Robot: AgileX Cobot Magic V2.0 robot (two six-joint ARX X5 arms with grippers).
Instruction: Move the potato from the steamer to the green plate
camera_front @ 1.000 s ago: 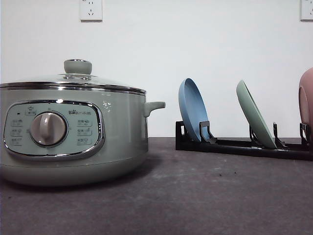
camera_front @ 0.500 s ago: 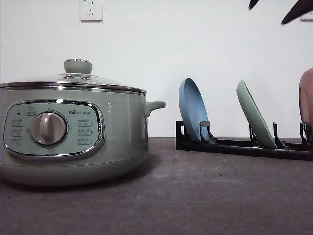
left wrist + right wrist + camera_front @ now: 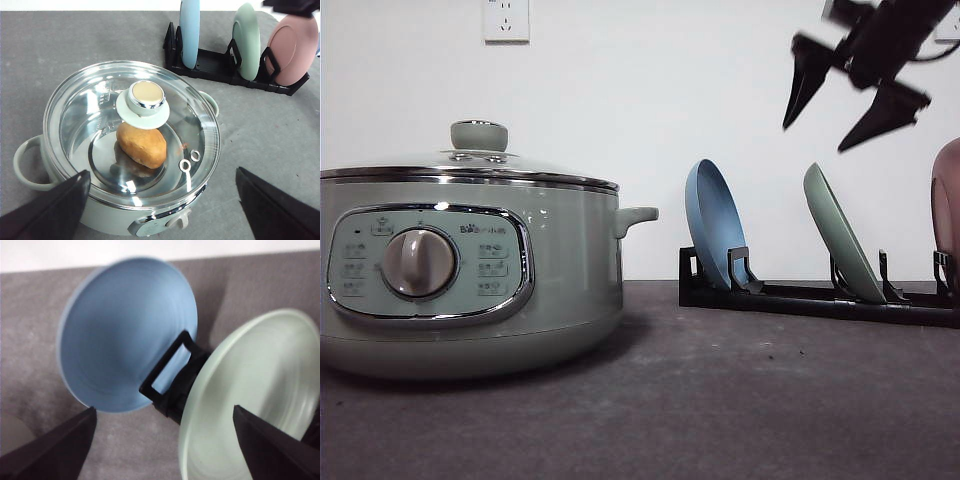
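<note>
While the glass lid [image 3: 131, 134] sits closed on the steamer [image 3: 470, 270], the potato [image 3: 141, 145] lies inside it on the shiny metal floor, seen through the glass just below the lid's knob [image 3: 146, 96] in the left wrist view. Taking the steamer as the landmark, a black dish rack [image 3: 800, 297] stands on the dark grey desk [image 3: 720, 400] beyond the pot's side handle [image 3: 635, 217], well apart from it. Three plates stand on edge in that rack: the blue plate [image 3: 714, 224] nearest the steamer, the green plate [image 3: 840, 235] next out, and the pink plate [image 3: 947, 215] farthest away. The green plate leans in its slot, its top tilted toward the steamer.

Up in the air, farther from the steamer than the blue plate and above the green one, hangs the right tool [image 3: 825, 128]. Its two dark fingers [image 3: 807, 75] are spread wide apart with nothing between them. From its wrist camera the blue plate [image 3: 127, 332] and the green plate [image 3: 252, 390] lie below, with a rack upright between them.

Hovering over the steamer [image 3: 125, 200], the left tool [image 3: 162, 200] is also spread wide, one finger to either side of the pot's front and clear of it, gripping nothing. A wall socket [image 3: 506, 20] sits on the white wall above the steamer.
</note>
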